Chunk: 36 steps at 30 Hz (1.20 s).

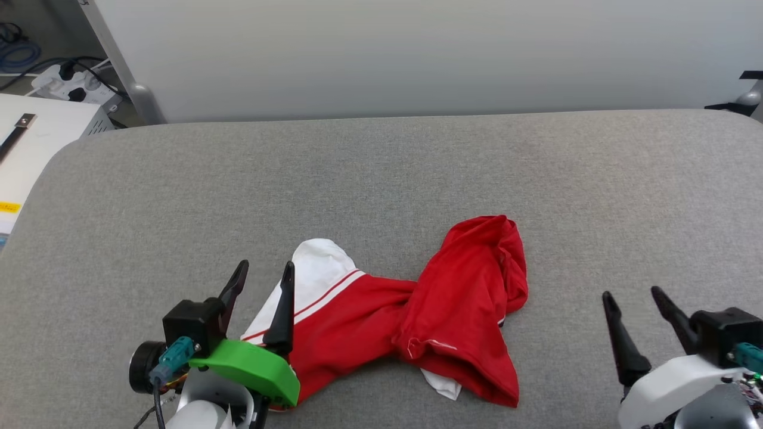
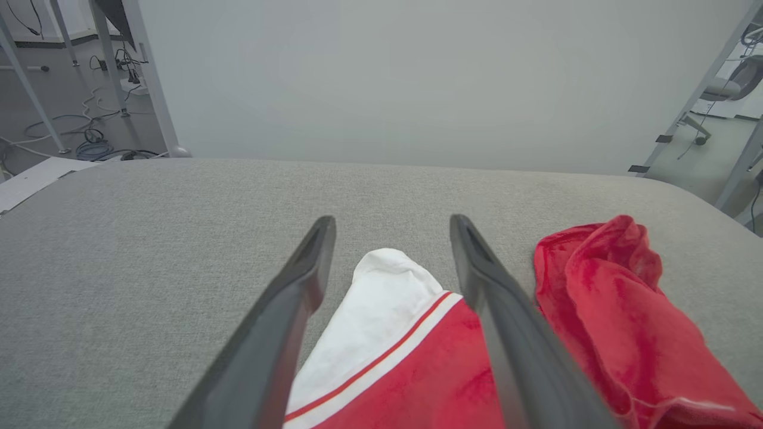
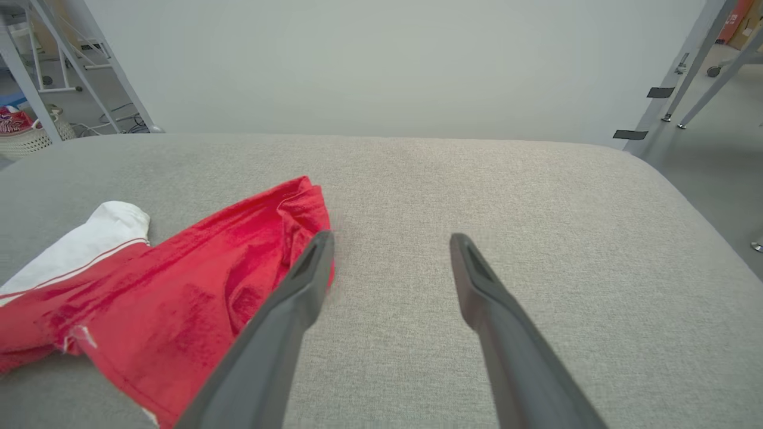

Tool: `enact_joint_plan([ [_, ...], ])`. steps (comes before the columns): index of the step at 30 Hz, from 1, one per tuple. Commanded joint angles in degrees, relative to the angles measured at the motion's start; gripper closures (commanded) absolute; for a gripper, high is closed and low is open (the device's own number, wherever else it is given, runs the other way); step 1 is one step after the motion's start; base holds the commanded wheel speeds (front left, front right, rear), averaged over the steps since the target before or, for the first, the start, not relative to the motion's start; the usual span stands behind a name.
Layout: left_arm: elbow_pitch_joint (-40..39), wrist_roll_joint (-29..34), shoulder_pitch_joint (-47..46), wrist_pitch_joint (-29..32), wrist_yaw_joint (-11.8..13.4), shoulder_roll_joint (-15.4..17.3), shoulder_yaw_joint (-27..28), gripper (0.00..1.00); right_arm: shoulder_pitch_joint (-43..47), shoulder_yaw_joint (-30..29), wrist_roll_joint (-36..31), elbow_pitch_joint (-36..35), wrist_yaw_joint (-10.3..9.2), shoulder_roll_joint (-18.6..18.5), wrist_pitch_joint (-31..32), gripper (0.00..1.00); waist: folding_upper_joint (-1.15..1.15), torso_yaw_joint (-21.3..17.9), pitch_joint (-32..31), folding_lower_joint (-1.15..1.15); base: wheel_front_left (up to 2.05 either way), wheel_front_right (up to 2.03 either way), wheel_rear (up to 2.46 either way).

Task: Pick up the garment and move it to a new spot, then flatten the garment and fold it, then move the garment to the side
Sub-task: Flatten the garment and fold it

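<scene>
The garment [image 1: 417,316] lies crumpled near the front of the grey padded table [image 1: 381,179], red cloth twisted in the middle with a white, red-striped sleeve [image 1: 319,265] at its left end. My left gripper [image 1: 265,271] stands open just over that left end; in the left wrist view the white sleeve [image 2: 387,298] lies between and below the spread fingers, with red cloth [image 2: 608,310] bunched to the right. My right gripper [image 1: 629,295] is open at the lower right, apart from the garment [image 3: 179,298], with bare grey surface between its fingers.
A pale wall [image 1: 417,53] runs behind the table. Off the table's left corner stand a white box [image 1: 36,137], a power strip with cables [image 1: 71,83] and a metal frame leg [image 1: 119,65]. Metal frame legs [image 3: 673,77] stand past the right edge.
</scene>
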Motion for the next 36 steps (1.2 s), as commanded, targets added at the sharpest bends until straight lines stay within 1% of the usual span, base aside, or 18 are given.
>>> enact_joint_plan([
  [1, -0.5, 0.7, -1.1, -0.4, 0.0, 0.4, -0.2, 0.00, 0.4, 1.3, 0.1, -0.3, -0.04, -1.0, 1.2, 0.00, 0.00, 0.1, 0.1, 0.00, 0.00, 0.00, 0.00],
  [7, -2.1, 1.6, -2.1, -0.5, 0.4, 0.0, -0.9, 0.00, -1.8, 11.2, 3.9, 0.8, -0.04, -8.5, 11.2, 0.00, 0.00, 1.8, 0.6, 0.00, 0.00, 0.00, 0.00],
  [11, -2.6, 1.8, -3.0, -0.6, 0.5, -0.7, -1.3, 0.00, -5.3, 17.8, 7.0, 1.6, -0.04, -13.2, 16.0, 0.00, 0.00, 3.4, 1.6, 0.00, 0.00, 0.00, 0.00],
  [13, -2.6, 1.9, -3.4, -0.7, 0.5, -1.2, -1.5, 0.00, -7.5, 21.3, 8.3, 2.2, -0.04, -14.9, 17.4, 0.00, 0.00, 4.2, 2.3, 0.00, 0.00, 0.00, 0.00],
  [17, -2.3, 1.9, -4.2, -1.0, 0.2, -2.0, -1.9, 0.00, -12.2, 28.2, 10.1, 4.3, -0.04, -17.4, 19.4, 0.00, 0.00, 5.6, 3.7, 0.00, 0.00, 0.00, 0.00],
  [21, -1.6, 2.0, -4.9, -1.3, -0.1, -2.7, -2.3, 0.00, -16.6, 34.1, 11.7, 7.1, -0.04, -19.0, 20.2, 0.00, 0.00, 6.7, 5.0, 0.00, 0.00, 0.00, 0.00],
  [25, -0.8, 1.8, -5.2, -1.7, -0.3, -3.0, -2.1, 0.00, -19.0, 37.0, 12.7, 10.1, -0.04, -19.8, 20.9, 0.00, 0.00, 7.2, 5.5, 0.00, 0.00, 0.00, 0.00],
  [26, -0.6, 1.8, -5.2, -1.8, -0.4, -3.1, -2.1, 0.00, -19.3, 36.9, 12.8, 10.8, -0.04, -19.8, 21.1, 0.24, 0.00, 7.3, 5.6, 0.00, 0.00, 0.00, 0.00],
  [27, -0.5, 1.8, -5.2, -1.9, -0.4, -3.2, -2.1, 0.00, -19.5, 36.7, 12.8, 11.3, -0.04, -19.8, 21.2, 0.60, 0.00, 7.3, 5.6, 0.00, 0.00, 0.00, 0.00],
  [28, -0.5, 1.8, -5.2, -1.9, -0.3, -3.2, -2.0, 0.00, -19.8, 36.3, 12.6, 11.7, -0.04, -19.9, 21.0, 0.93, 0.00, 7.3, 5.6, 0.00, 0.00, 0.00, 0.00],
  [29, -0.4, 1.8, -5.2, -2.0, -0.3, -3.3, -2.0, 0.00, -19.9, 35.9, 12.6, 12.0, -0.04, -19.8, 20.7, 1.00, 0.00, 7.3, 5.6, 0.00, 0.00, 0.00, 0.00],
  [33, -0.1, 1.6, -5.0, -2.2, -0.2, -3.3, -1.8, 0.00, -20.8, 33.3, 12.3, 12.2, -0.04, -19.6, 18.9, 1.00, 0.00, 6.9, 5.4, 0.00, 0.00, 0.00, 0.00],
  [36, 0.0, 1.6, -5.2, -2.3, -0.3, -3.4, -1.8, 0.00, -21.8, 29.3, 11.8, 12.2, -0.04, -19.3, 17.4, 1.00, 0.00, 6.5, 5.4, 0.00, 0.00, 0.00, 0.00],
])
